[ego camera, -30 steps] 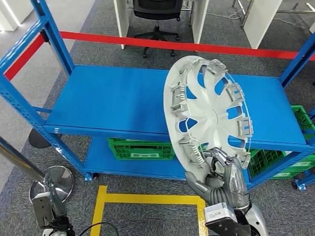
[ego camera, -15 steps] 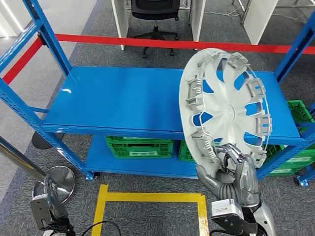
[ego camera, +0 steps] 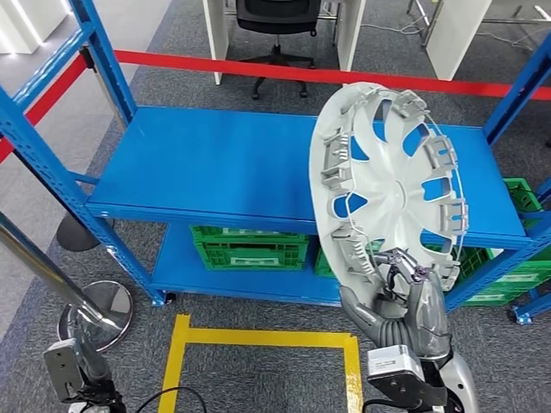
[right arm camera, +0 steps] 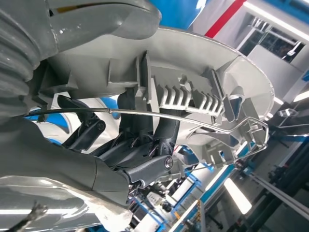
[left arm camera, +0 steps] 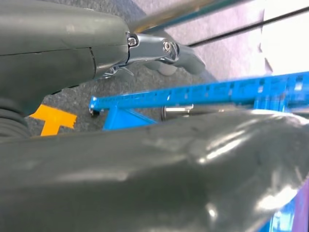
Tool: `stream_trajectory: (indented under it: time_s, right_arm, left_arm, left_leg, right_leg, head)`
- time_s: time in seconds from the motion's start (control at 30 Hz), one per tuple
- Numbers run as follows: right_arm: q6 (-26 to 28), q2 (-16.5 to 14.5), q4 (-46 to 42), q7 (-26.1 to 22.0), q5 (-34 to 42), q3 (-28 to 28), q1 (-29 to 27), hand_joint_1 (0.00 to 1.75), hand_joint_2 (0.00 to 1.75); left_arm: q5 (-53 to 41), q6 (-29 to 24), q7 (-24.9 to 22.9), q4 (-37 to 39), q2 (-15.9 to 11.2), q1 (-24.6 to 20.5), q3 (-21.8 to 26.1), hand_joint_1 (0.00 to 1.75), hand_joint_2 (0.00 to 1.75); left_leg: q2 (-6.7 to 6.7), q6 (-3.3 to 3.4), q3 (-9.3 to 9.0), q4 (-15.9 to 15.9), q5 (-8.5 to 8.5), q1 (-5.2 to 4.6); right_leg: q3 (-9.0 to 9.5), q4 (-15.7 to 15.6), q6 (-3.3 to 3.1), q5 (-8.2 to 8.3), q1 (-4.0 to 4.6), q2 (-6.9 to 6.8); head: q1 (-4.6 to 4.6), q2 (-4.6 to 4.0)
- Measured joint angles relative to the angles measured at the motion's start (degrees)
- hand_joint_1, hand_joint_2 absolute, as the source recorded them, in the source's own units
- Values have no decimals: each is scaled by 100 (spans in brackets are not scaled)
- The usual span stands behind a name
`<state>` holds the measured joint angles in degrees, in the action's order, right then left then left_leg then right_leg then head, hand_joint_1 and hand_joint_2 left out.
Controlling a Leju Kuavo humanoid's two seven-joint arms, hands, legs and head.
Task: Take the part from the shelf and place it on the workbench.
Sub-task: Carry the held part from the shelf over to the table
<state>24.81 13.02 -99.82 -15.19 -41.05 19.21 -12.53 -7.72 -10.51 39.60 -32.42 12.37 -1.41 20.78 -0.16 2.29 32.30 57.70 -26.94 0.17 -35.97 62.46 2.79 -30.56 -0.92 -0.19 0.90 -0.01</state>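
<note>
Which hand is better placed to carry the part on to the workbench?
Right. The right hand already grips the silver plastic wheel cover by its lower rim, above the blue shelf.

Green crates point(ego camera: 250, 246) sit on the low tier under the blue deck, more green ones point(ego camera: 520, 202) off to the far side. A red barrier tape point(ego camera: 325, 77) runs behind, an office chair point(ego camera: 276, 21) beyond it; yellow floor marking point(ego camera: 260, 340) and a round stanchion base point(ego camera: 97, 311) lie nearer
</note>
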Motion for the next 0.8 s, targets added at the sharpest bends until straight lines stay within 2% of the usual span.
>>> stream_trajectory:
  time_s: [0.07,0.1,0.13,0.17,0.23,0.27,0.3,0.37,0.43,0.47,0.5,0.53,0.57,0.6,0.63,0.67,0.7,0.73,0.8]
  right_arm:
    - [-12,-10,21,-51,61,2,33,175,175]
    - [-11,-19,36,-82,93,2,42,175,175]
    - [-9,-31,50,-111,120,2,45,175,175]
    - [-6,-44,61,-134,141,2,46,175,175]
    - [-3,-59,73,-156,162,3,53,175,175]
    - [-2,-61,76,-158,159,3,59,175,175]
    - [-2,-61,79,-157,152,3,59,175,175]
    - [1,-61,85,-153,139,2,52,175,175]
    - [10,-67,85,-152,136,4,39,175,175]
    - [18,-73,85,-151,136,4,36,175,175]
    - [31,-81,84,-149,135,5,32,175,175]
    - [45,-87,84,-145,136,5,29,175,175]
    - [57,-92,83,-140,138,7,24,175,175]
    - [65,-95,83,-136,142,8,18,175,175]
    - [68,-96,84,-132,147,10,14,175,175]
    - [67,-96,84,-129,153,11,13,175,175]
    - [63,-96,85,-126,168,15,14,175,175]
    - [58,-96,85,-123,190,21,15,175,175]
    - [51,-98,85,-120,237,42,21,175,175]
  left_arm:
    - [-11,6,0,-19,-6,3,1,0,0]
    - [-25,8,0,-24,-9,8,1,0,0]
    - [-41,10,0,-31,-13,14,1,0,0]
    - [-55,12,0,-45,-15,23,1,0,0]
    - [-65,19,0,-88,-17,35,4,0,0]
    - [-55,31,0,-112,-19,36,9,0,0]
    - [-41,53,1,-132,-20,36,15,0,0]
    - [-17,106,1,-155,-24,33,24,0,0]
    - [-45,162,1,-160,-32,36,26,0,0]
    - [-69,181,1,-160,-39,37,27,0,0]
    - [-99,198,1,-160,-47,38,27,0,0]
    - [-121,204,1,-159,-54,34,27,0,0]
    - [-138,210,0,-159,-56,30,27,0,0]
    - [-150,218,0,-159,-57,25,27,0,0]
    - [-158,226,0,-159,-59,19,27,0,0]
    - [-164,234,0,-159,-58,14,27,0,0]
    - [-174,245,0,-160,-58,2,27,0,0]
    - [-183,256,0,-161,-59,-12,27,0,0]
    - [-200,272,0,-166,-66,-43,26,0,0]
  left_leg:
    - [3,35,101,5,73,-14]
    - [4,37,158,12,111,-21]
    - [5,34,215,21,148,-26]
    - [4,27,270,35,181,-28]
    - [2,-3,367,74,241,-28]
    - [-1,-27,411,98,271,-37]
    - [-2,-55,440,114,306,-47]
    - [-4,-100,473,128,372,-64]
    - [-8,-158,506,145,390,-57]
    - [-10,-194,549,232,272,-51]
    - [-11,-235,617,426,57,-41]
    - [-8,-266,701,733,-246,-29]
    - [-8,-289,781,1116,-529,-23]
    - [-7,-303,830,1469,-712,-17]
    - [-7,-309,837,1711,-781,-16]
    - [-7,-307,794,1817,-752,-16]
    - [-8,-285,596,1627,-605,-18]
    - [-8,-250,317,1265,-463,-23]
    - [-9,-169,-307,336,-316,-46]
  right_leg:
    - [-221,701,26,-461,1,6]
    - [-283,993,38,-591,0,5]
    - [-260,1107,46,-606,0,5]
    - [-133,1011,48,-519,0,5]
    - [374,281,38,-257,-7,4]
    - [627,-106,25,-183,-3,6]
    - [794,-379,6,-152,1,9]
    - [865,-521,-31,-147,16,19]
    - [774,-516,-103,-75,8,7]
    - [728,-516,-155,-25,1,-3]
    - [668,-518,-207,38,-6,-15]
    - [619,-515,-239,93,-9,-23]
    - [550,-510,-256,147,-8,-24]
    - [472,-501,-258,202,-6,-25]
    - [401,-490,-258,248,-5,-26]
    - [338,-479,-257,288,-4,-26]
    - [268,-465,-252,332,1,-24]
    - [212,-453,-244,373,5,-23]
    - [109,-430,-204,468,27,-22]
  head:
    - [15,0]
    - [14,0]
    - [13,1]
    - [14,1]
    - [15,1]
    - [15,1]
    - [15,1]
    - [16,1]
    - [17,1]
    - [15,1]
    - [5,1]
    - [-1,1]
    - [-10,1]
    - [-18,1]
    - [-18,1]
    - [-18,1]
    - [-17,1]
    - [-17,1]
    - [-14,1]
